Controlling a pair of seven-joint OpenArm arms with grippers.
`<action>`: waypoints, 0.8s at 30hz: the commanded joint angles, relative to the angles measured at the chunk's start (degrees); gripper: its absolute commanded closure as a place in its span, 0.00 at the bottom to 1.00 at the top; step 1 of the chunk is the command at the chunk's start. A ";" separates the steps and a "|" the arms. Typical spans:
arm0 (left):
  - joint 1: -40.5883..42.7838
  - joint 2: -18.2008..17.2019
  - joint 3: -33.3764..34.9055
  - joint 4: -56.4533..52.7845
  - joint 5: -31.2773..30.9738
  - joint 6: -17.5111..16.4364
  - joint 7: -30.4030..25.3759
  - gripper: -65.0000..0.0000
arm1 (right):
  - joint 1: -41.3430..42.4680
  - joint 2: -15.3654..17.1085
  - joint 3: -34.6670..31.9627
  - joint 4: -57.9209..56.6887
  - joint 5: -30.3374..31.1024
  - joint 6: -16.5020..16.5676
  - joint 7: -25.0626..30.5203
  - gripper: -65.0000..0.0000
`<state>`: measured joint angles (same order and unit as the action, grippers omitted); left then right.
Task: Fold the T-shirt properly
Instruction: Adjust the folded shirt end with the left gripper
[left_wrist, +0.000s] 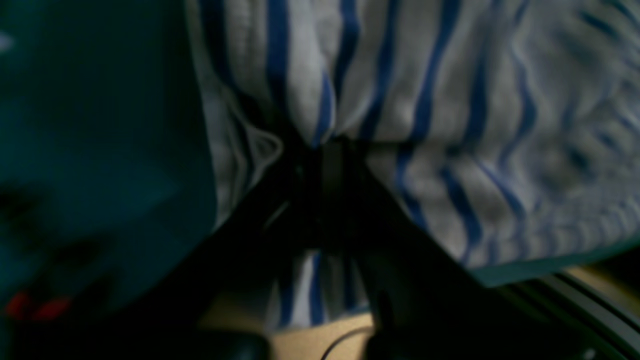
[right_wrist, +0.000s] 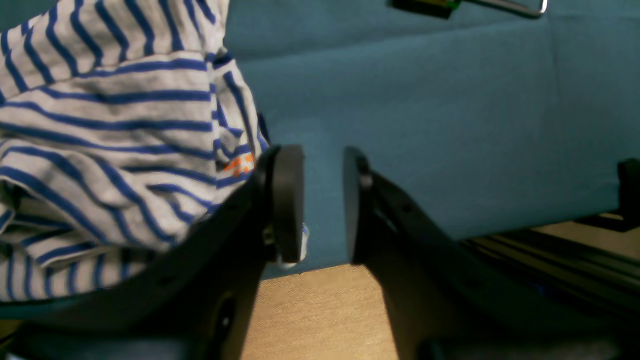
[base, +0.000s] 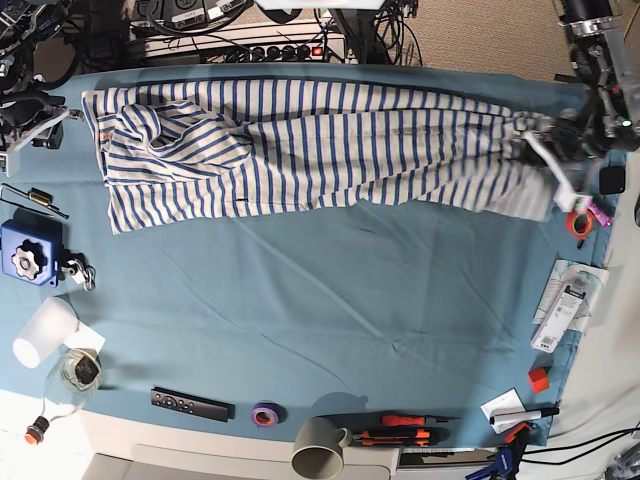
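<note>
The T-shirt (base: 320, 150), white with thin blue stripes, lies stretched in a long bunched band across the far part of the teal-covered table (base: 330, 300). My left gripper (base: 532, 138) is at the shirt's right end. In the left wrist view it (left_wrist: 325, 145) is shut on a pinched fold of the T-shirt (left_wrist: 450, 100). My right gripper (base: 68, 112) is at the shirt's left end. In the right wrist view it (right_wrist: 322, 205) is open and empty, with the T-shirt (right_wrist: 100, 140) just left of its left pad (right_wrist: 289, 200), over the teal cloth (right_wrist: 425, 125).
Along the left edge are a blue box (base: 25, 255), a white cup (base: 40, 330) and a glass bottle (base: 72, 372). At the front are a remote (base: 190, 403), a tape roll (base: 265, 413), a grey mug (base: 320, 450) and orange-handled tools (base: 400, 428). A packet (base: 567, 300) lies at the right.
</note>
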<state>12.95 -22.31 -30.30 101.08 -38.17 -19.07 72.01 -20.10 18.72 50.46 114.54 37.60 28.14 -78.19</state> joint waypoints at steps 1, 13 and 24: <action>-0.42 -1.70 -1.92 1.49 -0.09 0.13 -0.72 1.00 | 0.11 1.14 0.39 0.92 0.52 -0.07 1.70 0.78; -0.22 -4.33 -8.17 3.76 -25.64 -11.65 5.22 1.00 | 0.26 1.11 0.39 0.92 0.55 -0.07 2.78 0.78; 2.99 -4.37 -8.17 5.27 -17.22 -9.84 2.73 1.00 | 0.26 1.11 0.39 0.92 0.52 -0.07 2.82 0.78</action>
<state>16.36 -25.54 -38.00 105.38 -54.46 -28.95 75.79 -19.99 18.72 50.46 114.54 37.58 28.16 -76.49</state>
